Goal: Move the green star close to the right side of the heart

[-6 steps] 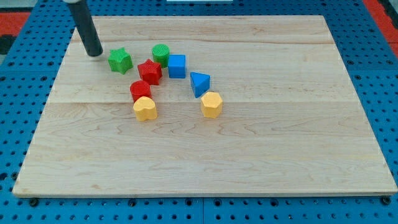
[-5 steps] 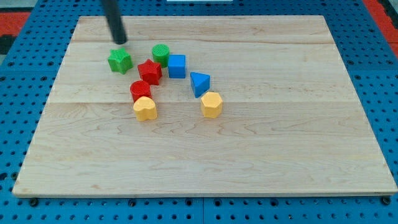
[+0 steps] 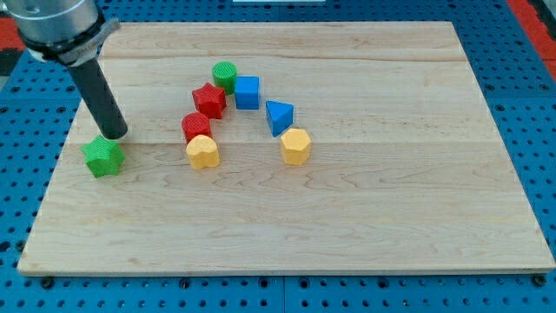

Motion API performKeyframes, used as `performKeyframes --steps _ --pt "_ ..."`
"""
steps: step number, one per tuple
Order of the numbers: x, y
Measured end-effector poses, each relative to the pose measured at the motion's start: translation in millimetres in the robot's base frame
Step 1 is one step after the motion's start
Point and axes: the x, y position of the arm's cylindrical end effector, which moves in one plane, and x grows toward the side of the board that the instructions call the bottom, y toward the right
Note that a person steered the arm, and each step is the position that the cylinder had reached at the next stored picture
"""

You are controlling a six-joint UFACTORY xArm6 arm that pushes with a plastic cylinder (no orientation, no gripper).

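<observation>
Now my tip (image 3: 115,135) touches the upper right edge of the green star (image 3: 103,157), which sits near the board's left edge, well apart from the yellow heart (image 3: 202,151). The rod has no jaws and grips nothing; it only pushes. From this side a push would likely drive the star farther off, so I judge the tip needs to come round to its left.

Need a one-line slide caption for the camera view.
My tip touches the green star, left of the yellow heart.
</observation>
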Motion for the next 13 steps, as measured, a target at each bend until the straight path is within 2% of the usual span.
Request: performKeyframes --steps 1,2,3,5,7,8,9,11,13 --pt "2.2 -39.1" --pt "52.0 -16.6" --pt "83.9 47.8" --pt "141.9 52.6" --pt "112.8 62.3" --pt "105.5 117.4" --pt "107.4 140.9" --pt "134.2 137.4" --pt "121.8 129.6"
